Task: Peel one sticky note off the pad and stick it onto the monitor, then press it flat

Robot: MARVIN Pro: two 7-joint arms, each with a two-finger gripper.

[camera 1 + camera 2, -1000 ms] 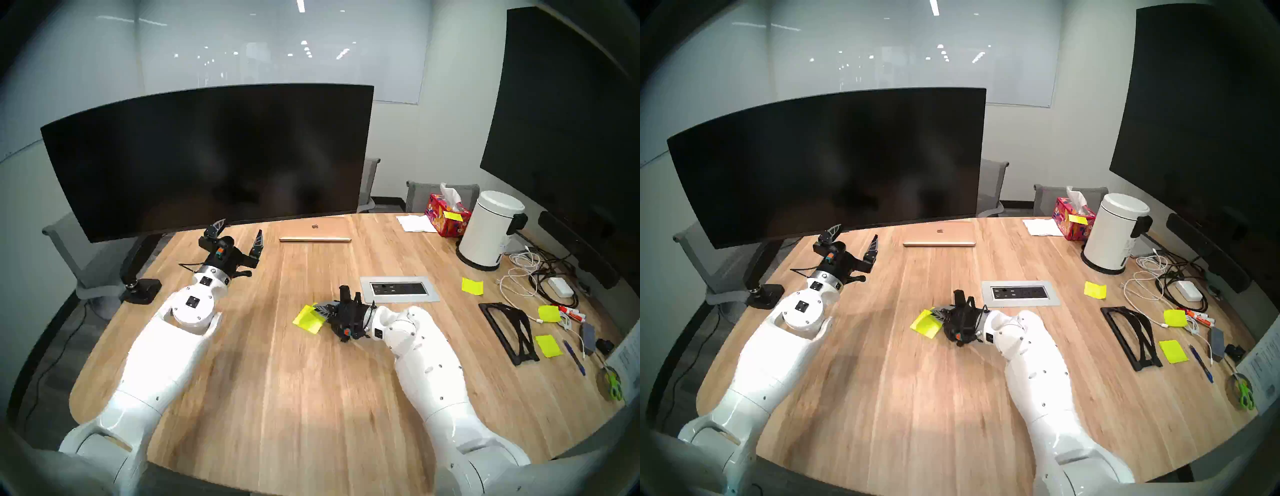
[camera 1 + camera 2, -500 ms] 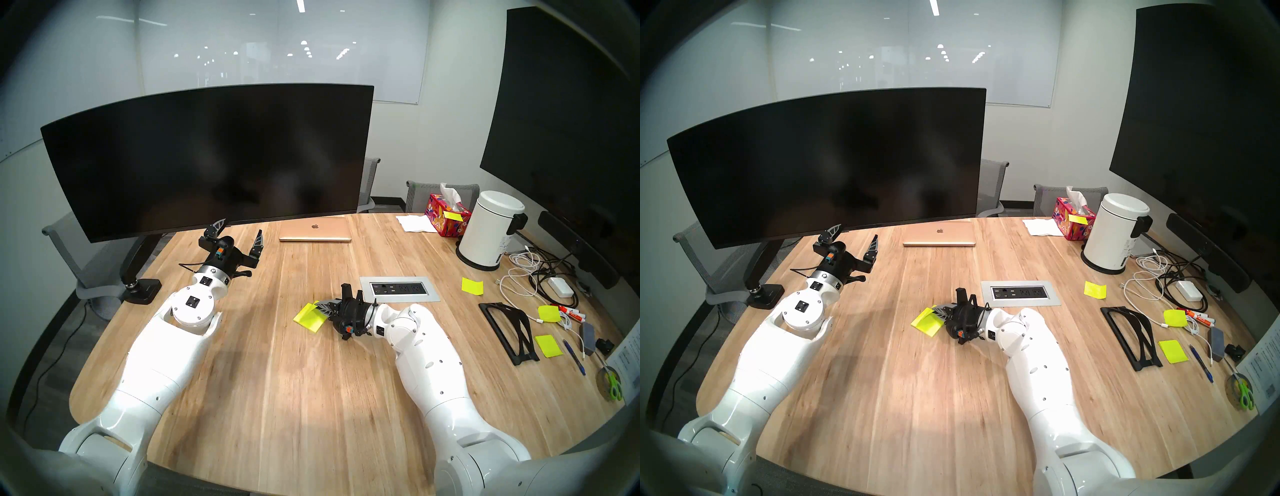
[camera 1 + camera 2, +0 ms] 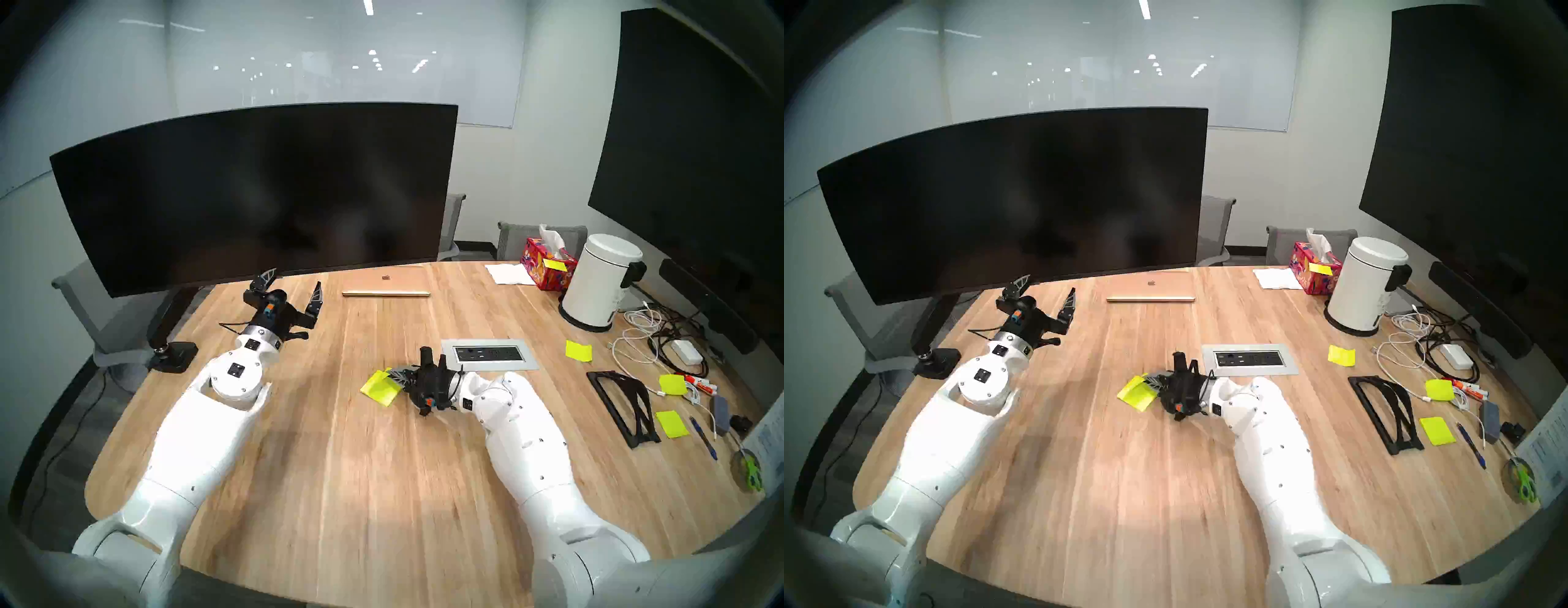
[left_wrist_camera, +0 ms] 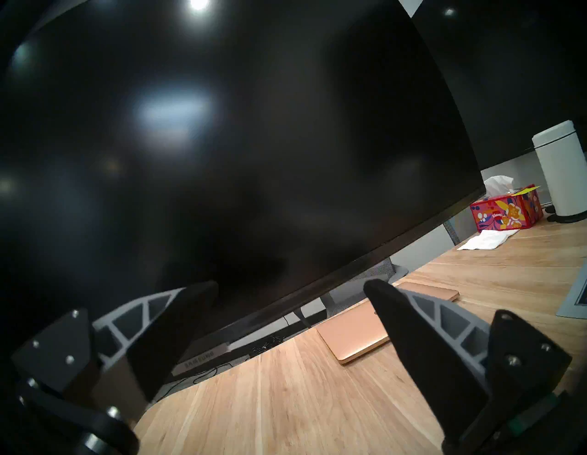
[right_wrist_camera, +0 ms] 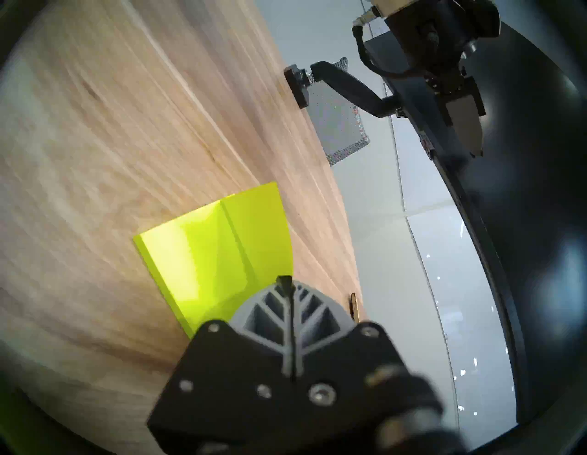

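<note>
The neon yellow-green pad (image 3: 377,390) (image 5: 178,260) lies mid-table. My right gripper (image 3: 392,375) (image 5: 284,281) is shut on the edge of the top sticky note (image 5: 257,228). The sheet bends up from the pad along a crease and is still joined to it at the far side. My left gripper (image 3: 295,278) (image 4: 290,286) hangs open and empty just below the lower edge of the wide curved black monitor (image 3: 254,191) (image 4: 222,127), which stands at the back left on its arm mount.
A closed gold laptop (image 3: 386,285) lies behind the pad and a socket panel (image 3: 490,354) is set into the table beside my right wrist. At the right are loose yellow sheets (image 3: 578,350), a black stand (image 3: 623,407), cables (image 3: 649,339), a white bin (image 3: 602,280) and a tissue box (image 3: 547,263).
My right wrist has hardly shifted, keeping its grip on the note's edge. The pad has barely moved. The left arm is still.
</note>
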